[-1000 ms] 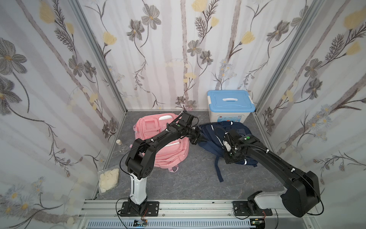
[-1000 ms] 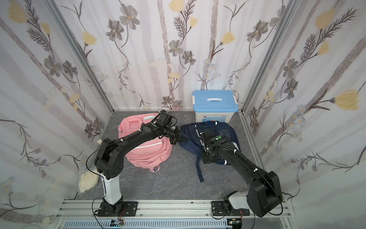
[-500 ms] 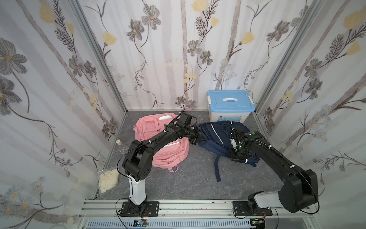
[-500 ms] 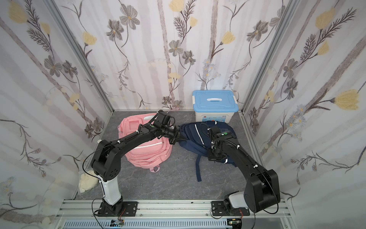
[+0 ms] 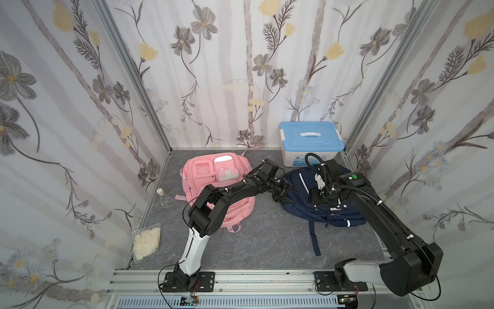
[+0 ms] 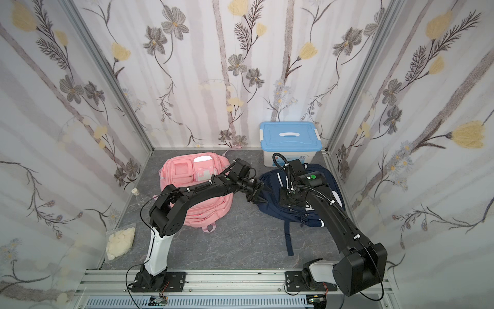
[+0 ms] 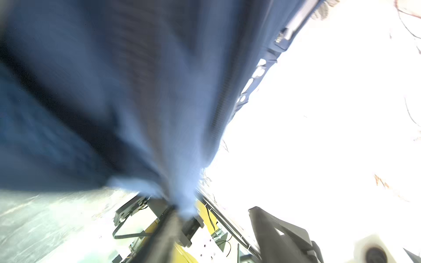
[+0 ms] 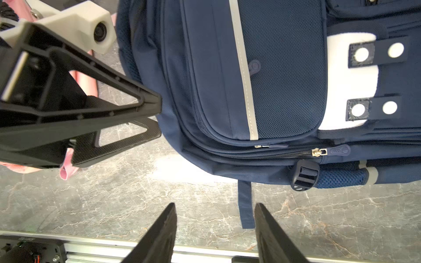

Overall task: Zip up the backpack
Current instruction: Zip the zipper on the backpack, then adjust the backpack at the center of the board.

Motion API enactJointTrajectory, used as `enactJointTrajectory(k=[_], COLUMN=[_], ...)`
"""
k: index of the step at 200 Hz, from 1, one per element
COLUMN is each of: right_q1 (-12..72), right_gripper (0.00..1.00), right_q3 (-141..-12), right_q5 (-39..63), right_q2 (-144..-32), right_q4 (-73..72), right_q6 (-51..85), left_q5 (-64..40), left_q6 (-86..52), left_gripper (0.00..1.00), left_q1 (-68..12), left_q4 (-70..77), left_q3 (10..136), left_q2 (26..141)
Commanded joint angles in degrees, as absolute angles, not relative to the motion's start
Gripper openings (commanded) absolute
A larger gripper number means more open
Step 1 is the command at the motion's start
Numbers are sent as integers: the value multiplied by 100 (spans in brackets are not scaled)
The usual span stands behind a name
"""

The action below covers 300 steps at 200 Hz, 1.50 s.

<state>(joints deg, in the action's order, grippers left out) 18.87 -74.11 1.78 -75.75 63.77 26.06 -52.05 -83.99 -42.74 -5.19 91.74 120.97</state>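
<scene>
The left claw (image 8: 158,116) is released. Its two black triangular fingers stand apart at the 9 o'clock edge of the navy blue fabric backpack (image 5: 296,179). Its own wrist view is smeared and washed out, so contact with the cloth cannot be judged. The right claw (image 8: 214,205) is also released, with grey marbled floor (image 8: 114,205) and the end of a loose navy strap in view between its fingers. In both top views its wrist hides it, and the arm covers the pack's middle.

Taking the back wall as 12, the pack lies flat toward 2 o'clock. A pink fabric backpack (image 5: 213,174) is at its 9 o'clock and a white plastic box with a blue lid (image 5: 311,136) at its 12. From the silver zip slider (image 8: 319,152) run meshed teeth; past its pull tab the track is cut off. The loose navy strap (image 5: 314,238) trails toward 6.
</scene>
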Motion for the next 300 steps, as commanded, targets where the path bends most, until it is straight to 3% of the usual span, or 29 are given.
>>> enactJointTrajectory(k=[1,18,64,97,136,158,225,300], right_q1=[1957,2086,2596,3074,3324,3362,3676,3778], right_gripper=[66,67,69,70,69,68,62,61], right_q3=[-7591,-7762,-8352,-8748,-9192,-9353,-9552,-9644], right_q5=[210,309,548,750,1229,1525,1982,1930], right_q2=[-7549,-7672,-8534,-9322,-10573,-11129,-11988,-12421], right_q4=[6073,5829,5463,4695,3582,3253,3470,3612], right_q6=[2767,2860,3125,3337,3810,4195,4619,4713], left_q5=[-5233,-5098,-4317,-3598,-2392,-1994,-577,-445], left_q6=[-7543,-6641,-5381,-4497,-3075,-2721,-2323,-2227], left_gripper=[88,100,100,100,100,98,86,83], left_q1=[-4212,-4171,-3733,-2586,-1169,-658,-170,197], left_q4=[-1402,-2605,-4540,-5352,-6412,-6617,-6520,-6450], left_q3=[9582,10079,10042,10028,11023,11445,11571,11488], left_q2=[11845,11675,10889,10472,10944,11387,11866,12167])
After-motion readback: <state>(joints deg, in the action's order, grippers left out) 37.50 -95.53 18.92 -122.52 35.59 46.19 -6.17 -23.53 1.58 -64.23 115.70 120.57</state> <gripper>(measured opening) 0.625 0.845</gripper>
